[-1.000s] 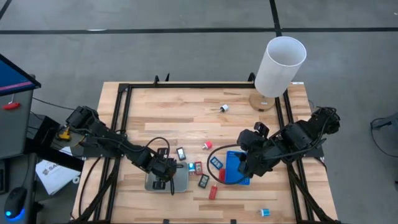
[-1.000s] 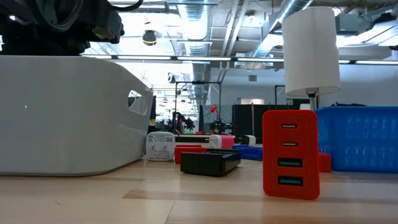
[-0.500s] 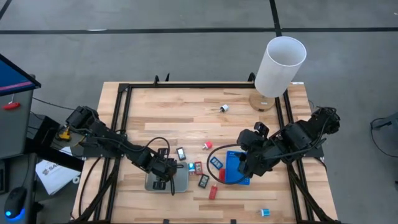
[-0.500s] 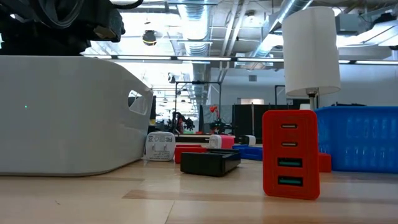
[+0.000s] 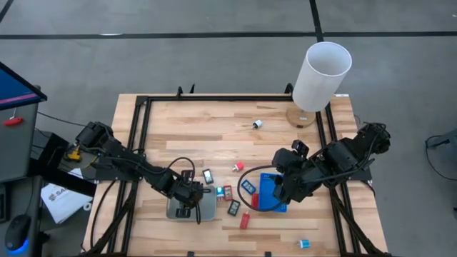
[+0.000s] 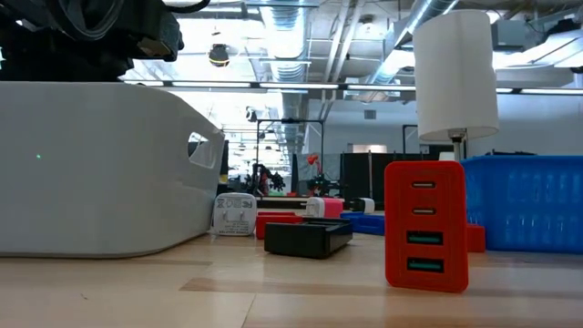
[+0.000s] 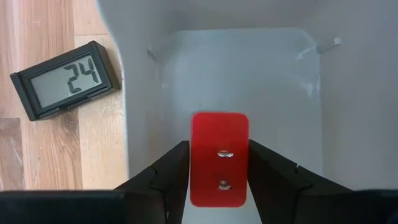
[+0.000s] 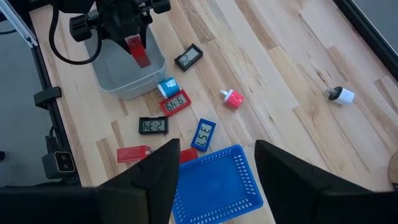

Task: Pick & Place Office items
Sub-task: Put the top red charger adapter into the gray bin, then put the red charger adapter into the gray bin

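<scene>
Nothing has visibly moved since the earlier frames; your red block [image 7: 219, 167] hangs clamped in the left pincer [image 7: 219, 180] over the grey tray [image 7: 249, 81], apparently for dropping; right pincer [image 8: 214, 163] waits, fingers apart, above the blue tray [image 8: 214, 183] on the worktop [image 5: 214, 135].

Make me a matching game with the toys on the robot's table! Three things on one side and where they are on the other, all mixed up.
Things:
1. red block
2. black clock showing 24
3. blue tray

Places:
A. lying on the wood beside the grey tray
B. under the right gripper, whose fingers are open
C. between the left gripper's fingers, over the grey tray

Pairs: 1-C, 2-A, 3-B
</scene>
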You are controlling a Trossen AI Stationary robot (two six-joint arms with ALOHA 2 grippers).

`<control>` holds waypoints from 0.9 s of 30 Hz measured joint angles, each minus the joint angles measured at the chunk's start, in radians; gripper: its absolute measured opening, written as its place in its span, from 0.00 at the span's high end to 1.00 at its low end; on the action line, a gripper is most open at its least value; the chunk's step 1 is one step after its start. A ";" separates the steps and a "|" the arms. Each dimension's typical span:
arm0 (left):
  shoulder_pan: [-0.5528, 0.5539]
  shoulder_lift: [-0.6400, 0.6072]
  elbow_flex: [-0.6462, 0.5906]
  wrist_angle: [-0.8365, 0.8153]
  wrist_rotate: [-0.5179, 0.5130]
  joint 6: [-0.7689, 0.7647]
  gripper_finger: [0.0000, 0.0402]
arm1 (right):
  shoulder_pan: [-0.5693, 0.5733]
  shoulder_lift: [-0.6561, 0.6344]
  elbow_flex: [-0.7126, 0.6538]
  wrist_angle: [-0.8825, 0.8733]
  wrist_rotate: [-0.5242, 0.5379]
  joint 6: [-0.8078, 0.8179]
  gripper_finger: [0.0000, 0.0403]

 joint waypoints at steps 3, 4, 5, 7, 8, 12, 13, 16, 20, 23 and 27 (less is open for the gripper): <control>0.000 0.000 0.000 0.011 -0.006 0.000 0.63 | 0.000 0.000 0.000 0.000 0.000 0.000 0.50; 0.000 -0.004 0.000 0.017 -0.014 0.000 0.63 | 0.000 0.000 0.000 0.000 0.000 0.000 0.50; 0.000 -0.009 0.000 0.023 -0.018 0.000 0.63 | 0.000 0.000 0.000 0.000 0.000 0.000 0.50; 0.001 -0.021 0.000 0.039 -0.021 0.000 0.63 | 0.000 0.000 0.000 0.000 0.000 0.000 0.50; 0.002 -0.026 0.000 0.041 -0.028 0.000 0.63 | 0.000 0.000 0.000 0.000 0.000 0.000 0.50; 0.002 -0.055 0.000 0.045 -0.044 0.000 0.63 | 0.000 0.000 0.000 -0.001 0.000 -0.002 0.50; 0.002 -0.063 0.000 0.045 -0.051 0.001 0.63 | 0.000 0.000 0.000 0.000 0.000 -0.002 0.50; 0.002 -0.097 0.000 0.042 -0.075 0.005 0.63 | 0.000 0.000 0.000 -0.001 0.000 -0.002 0.50; 0.002 -0.157 0.000 0.042 -0.127 0.007 0.63 | 0.000 0.000 0.000 -0.001 0.002 -0.003 0.50; 0.008 -0.208 0.000 0.052 -0.135 0.006 0.63 | 0.000 0.000 0.000 -0.001 0.007 -0.003 0.50; 0.010 -0.287 0.000 0.089 -0.133 -0.002 0.63 | 0.002 0.000 0.000 0.003 0.009 -0.003 0.50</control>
